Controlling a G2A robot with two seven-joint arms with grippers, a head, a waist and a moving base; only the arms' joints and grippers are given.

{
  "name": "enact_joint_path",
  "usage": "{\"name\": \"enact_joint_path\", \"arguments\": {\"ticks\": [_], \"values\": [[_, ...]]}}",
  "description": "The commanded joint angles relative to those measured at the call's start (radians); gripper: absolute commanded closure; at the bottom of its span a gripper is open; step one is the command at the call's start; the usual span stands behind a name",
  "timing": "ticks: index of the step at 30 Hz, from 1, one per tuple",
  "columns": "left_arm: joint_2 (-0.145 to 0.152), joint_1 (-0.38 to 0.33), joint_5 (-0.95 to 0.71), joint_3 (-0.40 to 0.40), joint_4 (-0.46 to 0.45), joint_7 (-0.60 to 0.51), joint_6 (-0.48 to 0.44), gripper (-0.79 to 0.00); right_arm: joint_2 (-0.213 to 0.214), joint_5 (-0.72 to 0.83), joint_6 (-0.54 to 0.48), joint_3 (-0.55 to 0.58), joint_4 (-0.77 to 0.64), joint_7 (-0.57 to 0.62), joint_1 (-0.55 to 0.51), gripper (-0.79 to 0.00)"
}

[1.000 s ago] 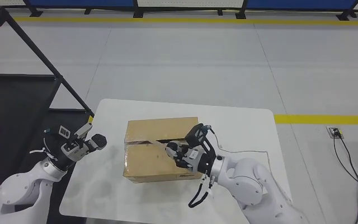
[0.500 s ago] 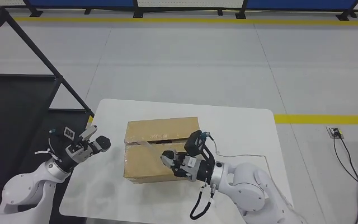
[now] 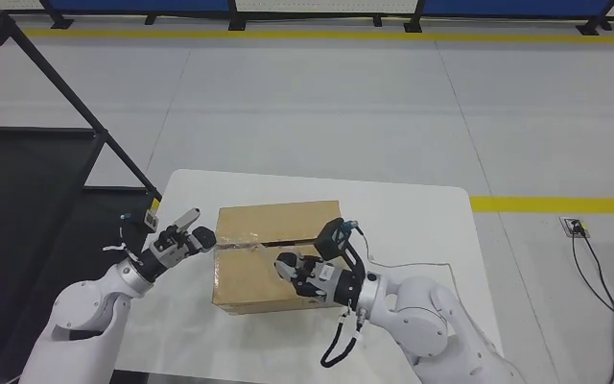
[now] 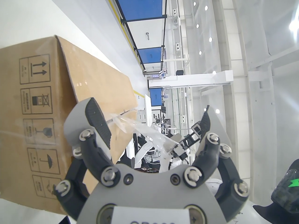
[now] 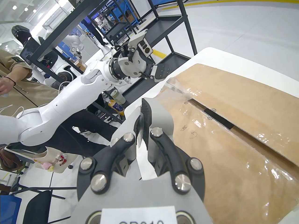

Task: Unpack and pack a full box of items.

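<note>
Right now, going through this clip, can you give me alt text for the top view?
A closed cardboard box sits on a white table, with clear tape peeled up at one end of its top seam. The left gripper, open, is at that end beside the loose tape; the right gripper, shut, is over the box's top.

White arms [image 3: 422, 312], grey jaws, black links, silver screws [image 4: 109, 175].

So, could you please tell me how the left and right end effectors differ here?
The left end effector is open; the right end effector is shut. The left is at one end of the box; the right is over its top. Both are close to it.
</note>
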Motion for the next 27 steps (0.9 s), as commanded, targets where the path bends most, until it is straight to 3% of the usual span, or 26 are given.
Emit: {"name": "enact_joint_path", "arguments": {"ticks": [1, 9, 27], "values": [[-0.003, -0.025, 0.005, 0.025, 0.029, -0.005, -0.005, -0.785, 0.000, -0.002, 0.004, -0.001, -0.003, 0.001, 0.001, 0.000], [-0.010, -0.077, 0.020, 0.073, 0.106, -0.012, -0.016, -0.785, -0.001, 0.001, 0.016, -0.007, -0.005, 0.010, 0.009, 0.000], [-0.007, -0.057, 0.016, 0.069, 0.110, -0.048, -0.049, -0.785, -0.018, 0.027, 0.046, -0.069, -0.007, 0.015, 0.068, 0.000]]}}
